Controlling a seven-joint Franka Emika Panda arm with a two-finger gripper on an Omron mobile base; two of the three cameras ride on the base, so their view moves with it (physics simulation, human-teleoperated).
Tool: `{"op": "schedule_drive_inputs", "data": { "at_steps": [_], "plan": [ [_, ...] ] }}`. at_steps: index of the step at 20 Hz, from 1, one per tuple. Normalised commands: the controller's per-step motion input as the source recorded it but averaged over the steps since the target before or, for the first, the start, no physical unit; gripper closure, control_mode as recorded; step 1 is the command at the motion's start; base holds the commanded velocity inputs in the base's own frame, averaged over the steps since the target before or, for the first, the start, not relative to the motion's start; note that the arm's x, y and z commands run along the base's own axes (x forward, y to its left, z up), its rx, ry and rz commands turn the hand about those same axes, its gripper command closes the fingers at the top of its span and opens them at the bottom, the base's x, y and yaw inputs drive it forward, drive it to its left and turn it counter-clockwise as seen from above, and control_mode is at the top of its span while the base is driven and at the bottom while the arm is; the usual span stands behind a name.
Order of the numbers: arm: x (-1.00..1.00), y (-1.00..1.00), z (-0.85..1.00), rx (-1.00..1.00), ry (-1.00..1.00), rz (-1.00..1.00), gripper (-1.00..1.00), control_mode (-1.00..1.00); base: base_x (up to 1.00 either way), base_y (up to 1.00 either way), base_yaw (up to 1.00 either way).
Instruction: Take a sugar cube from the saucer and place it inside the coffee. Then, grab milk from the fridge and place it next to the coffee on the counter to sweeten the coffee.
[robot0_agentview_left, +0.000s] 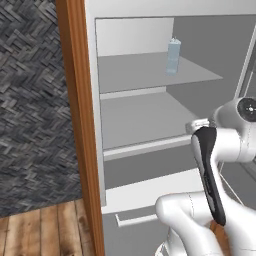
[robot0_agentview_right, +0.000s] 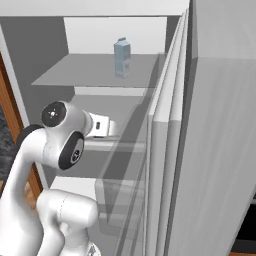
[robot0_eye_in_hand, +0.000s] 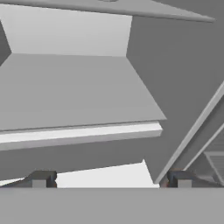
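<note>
The fridge (robot0_agentview_left: 135, 117) stands open in front of me, with grey shelves inside. The milk (robot0_agentview_left: 173, 56), a small pale carton with a gabled top, stands upright toward the back of the upper shelf (robot0_agentview_right: 95, 70); it is the same milk (robot0_agentview_right: 122, 57) in the right base view. My gripper (robot0_eye_in_hand: 110, 179) is open with nothing between its fingertips (robot0_eye_in_hand: 41, 178). It points into the fridge at the middle shelf (robot0_eye_in_hand: 74, 92), below the milk and well short of it. The sugar cube, saucer, coffee and counter are out of view.
A wood panel (robot0_agentview_left: 80, 125) flanks the fridge on the left, with a dark herringbone wall (robot0_agentview_left: 30, 100) and plank floor (robot0_agentview_left: 45, 230) beyond. The open fridge door (robot0_agentview_right: 220, 150) with its clear bins (robot0_agentview_right: 125, 190) stands close on the right. A grey drawer front (robot0_agentview_left: 145, 192) lies below the shelves.
</note>
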Motion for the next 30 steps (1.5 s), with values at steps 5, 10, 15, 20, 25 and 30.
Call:
{"op": "schedule_drive_inputs", "data": {
  "at_steps": [5, 10, 15, 20, 25, 30],
  "plan": [
    [0.22, 0.15, 0.99, -0.08, -0.14, -0.02, -1.00, -1.00, 0.00, 0.00, 0.00],
    [0.11, 0.06, 0.99, 0.01, -0.16, -0.01, -1.00, -1.00, 0.00, 0.00, 0.00],
    [0.01, 0.07, 0.74, 0.09, -0.20, 0.00, -1.00, -1.00, 0.00, 0.00, 0.00],
    [0.32, 0.22, 0.16, 0.06, -0.06, 0.00, -1.00, -1.00, 0.00, 0.00, 0.00],
    [0.57, 0.15, 0.01, 0.03, 0.00, 0.00, -1.00, -1.00, 0.00, 0.00, 0.00],
    [0.60, 0.05, 0.15, 0.04, 0.03, 0.00, -1.00, -1.00, 0.00, 0.00, 0.00]
  ]
}}
